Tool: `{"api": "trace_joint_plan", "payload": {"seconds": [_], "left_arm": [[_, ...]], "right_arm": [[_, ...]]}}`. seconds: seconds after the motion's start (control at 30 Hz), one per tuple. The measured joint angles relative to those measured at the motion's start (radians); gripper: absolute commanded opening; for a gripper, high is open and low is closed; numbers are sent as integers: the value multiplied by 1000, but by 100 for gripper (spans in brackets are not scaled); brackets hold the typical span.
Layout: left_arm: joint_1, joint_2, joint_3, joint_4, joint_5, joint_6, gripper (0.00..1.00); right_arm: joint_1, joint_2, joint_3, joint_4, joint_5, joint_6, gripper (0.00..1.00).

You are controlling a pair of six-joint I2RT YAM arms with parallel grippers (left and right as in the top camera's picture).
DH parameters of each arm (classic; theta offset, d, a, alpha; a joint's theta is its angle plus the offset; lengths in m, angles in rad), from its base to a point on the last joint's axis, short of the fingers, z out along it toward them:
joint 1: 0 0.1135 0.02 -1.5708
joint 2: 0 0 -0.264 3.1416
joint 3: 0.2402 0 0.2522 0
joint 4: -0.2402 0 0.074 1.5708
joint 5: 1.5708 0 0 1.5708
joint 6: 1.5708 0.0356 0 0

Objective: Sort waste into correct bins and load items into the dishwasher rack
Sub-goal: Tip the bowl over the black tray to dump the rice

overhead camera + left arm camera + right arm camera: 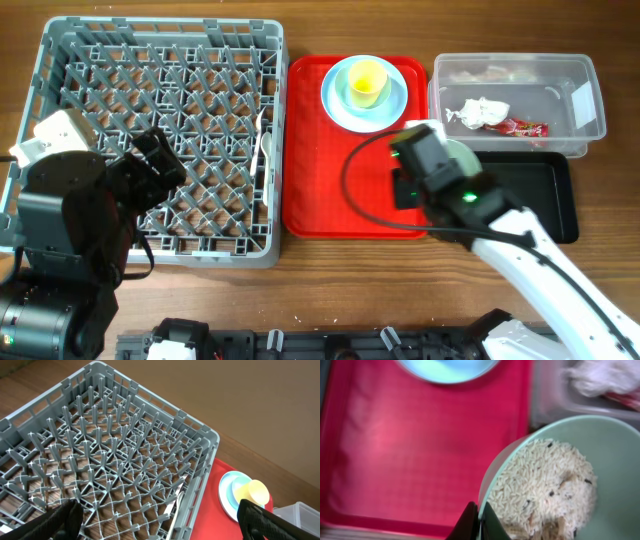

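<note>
The right end effector (479, 521) is pinched shut on the rim of the rice-filled mint bowl (615, 445) at the right edge of the red tray (395, 450); the left end effector (159, 521) is spread wide above the dishwasher rack (125, 450).

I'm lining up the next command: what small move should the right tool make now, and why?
Probably lift the mint-green bowl slightly, kept level, toward the black tray. The right tool is shut on its rim, rice fills it, and the clear tub holds the napkin and wrapper.
</note>
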Motion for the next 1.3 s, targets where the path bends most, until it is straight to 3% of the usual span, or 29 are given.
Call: {"api": "trace_joint_plan", "payload": {"seconds": [0.1, 0.2, 0.47, 0.63, 0.87, 1.1, 1.3], "left_arm": [[0, 0, 0, 0, 0, 0, 100], [0, 0, 0, 0, 0, 0, 100], [0, 0, 0, 0, 0, 0, 100], [0, 0, 0, 0, 0, 0, 100], [0, 0, 0, 0, 0, 0, 100], [0, 0, 0, 1, 0, 0, 100], [0, 0, 0, 0, 0, 0, 100]], "right_arm": [[-140, -22, 0, -48, -27, -5, 4], [-369, -20, -2, -41, -174, -73, 4], [-1015, -12, -94, -2, -907, -379, 4], [-1213, -11, -160, 5, -1156, -480, 4], [-1318, 72, -263, 154, -1465, -530, 4], [-1334, 342, -299, 240, -1776, -517, 4], [-1339, 363, -299, 237, -1831, -446, 4]]}}
